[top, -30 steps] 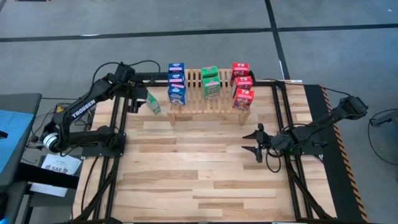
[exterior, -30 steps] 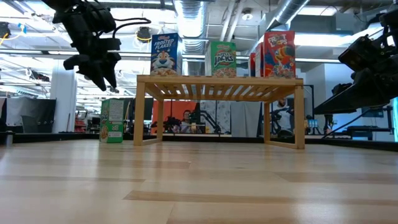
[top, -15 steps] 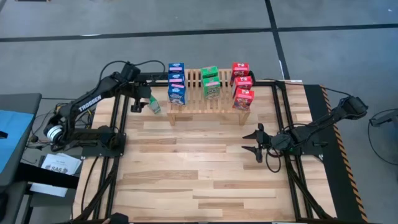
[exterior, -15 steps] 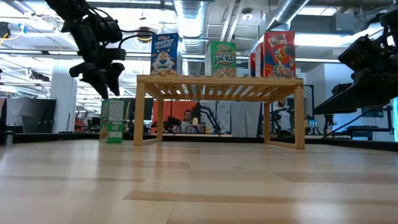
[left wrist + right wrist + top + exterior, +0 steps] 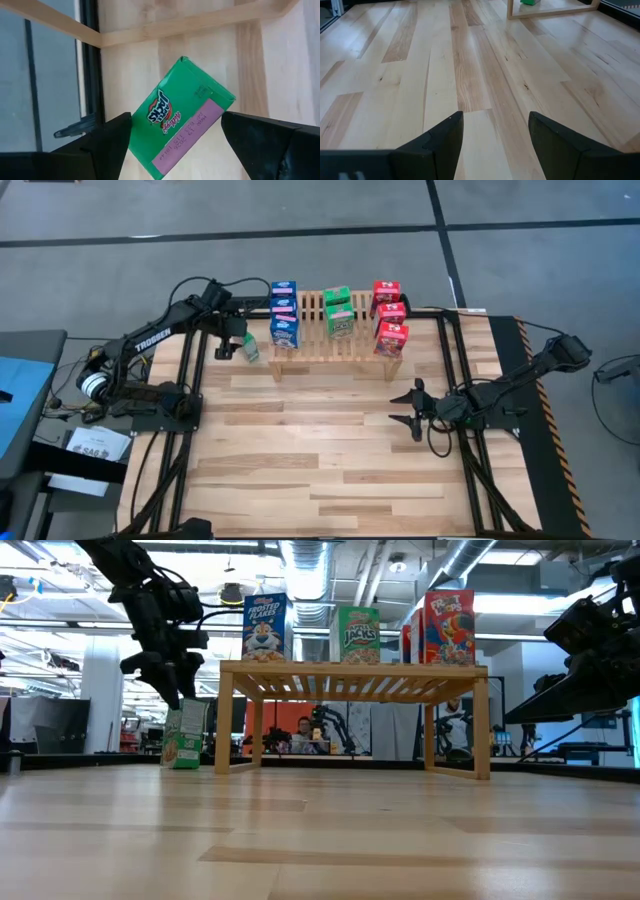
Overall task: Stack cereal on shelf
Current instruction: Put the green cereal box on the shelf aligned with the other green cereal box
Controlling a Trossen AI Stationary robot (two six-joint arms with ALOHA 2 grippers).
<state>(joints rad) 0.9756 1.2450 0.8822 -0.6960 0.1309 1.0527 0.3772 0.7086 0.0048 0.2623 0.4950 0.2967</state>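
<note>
— High view first: what is seen at the left?
— The left pincer (image 5: 232, 340) is placed over a green box (image 5: 249, 348) that stands on the desk (image 5: 300, 450) just beside the shelf's (image 5: 315, 345) left end. In the left wrist view the fingers (image 5: 102, 145) are spread wide to either side of the box (image 5: 177, 117). In the low view the box (image 5: 184, 733) is seen tilted, its base on the desk.
— And on the shelf?
— Three blue boxes (image 5: 284, 314) are lined up at the left, two green boxes (image 5: 339, 311) in the middle, three red boxes (image 5: 388, 316) at the right.
— What is shown at the right?
— The right pincer (image 5: 412, 409) is held low over the bare desk, well apart from the shelf. Its fingers (image 5: 440, 142) are parted and nothing is gripped.
</note>
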